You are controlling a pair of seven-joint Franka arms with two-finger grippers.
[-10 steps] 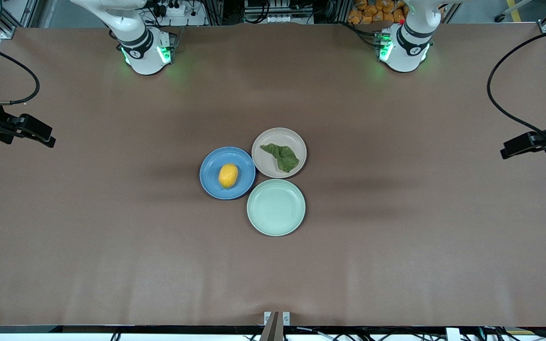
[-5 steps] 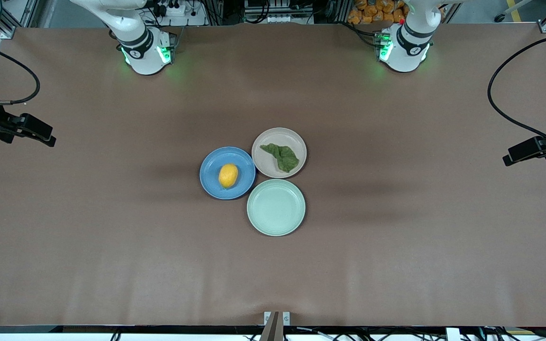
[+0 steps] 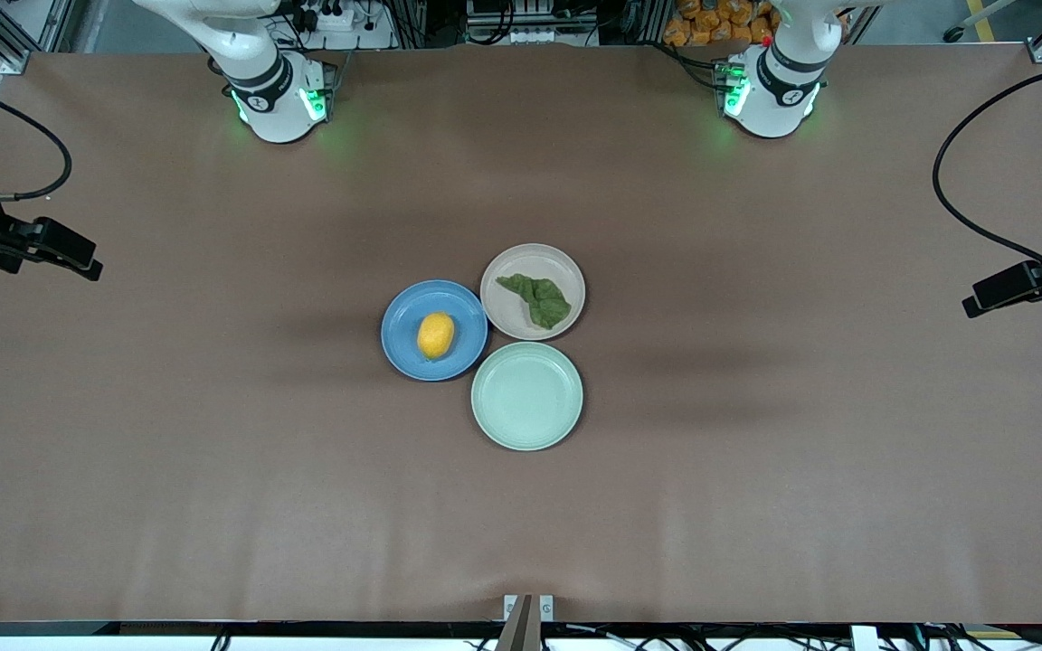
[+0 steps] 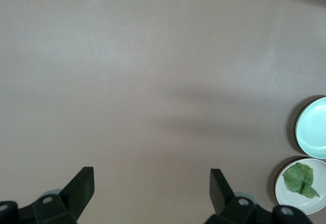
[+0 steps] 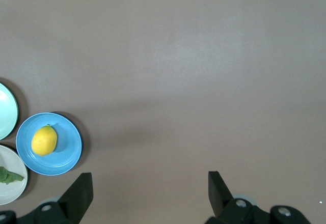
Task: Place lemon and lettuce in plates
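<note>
The lemon [image 3: 435,335] lies in the blue plate [image 3: 405,310], the lettuce [image 3: 536,300] in the beige plate [image 3: 508,266] touching it, the mint-green plate [image 3: 526,395] nearer the camera. Both grippers hang high over bare table [image 3: 756,506], well apart from the plates: left gripper [image 4: 152,191] at its arm's end, right gripper [image 5: 151,193] at its own, fingers spread, empty.

Lemon [image 5: 44,140] on blue plate [image 5: 65,159]; right gripper [image 5: 147,191] jaws wide apart over bare table [image 5: 193,61]

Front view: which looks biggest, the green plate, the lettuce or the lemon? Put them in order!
1. The mint-green plate, clearly the largest.
2. The lettuce, a leaf lying in the beige plate.
3. The lemon, a little smaller, in the blue plate.
</note>
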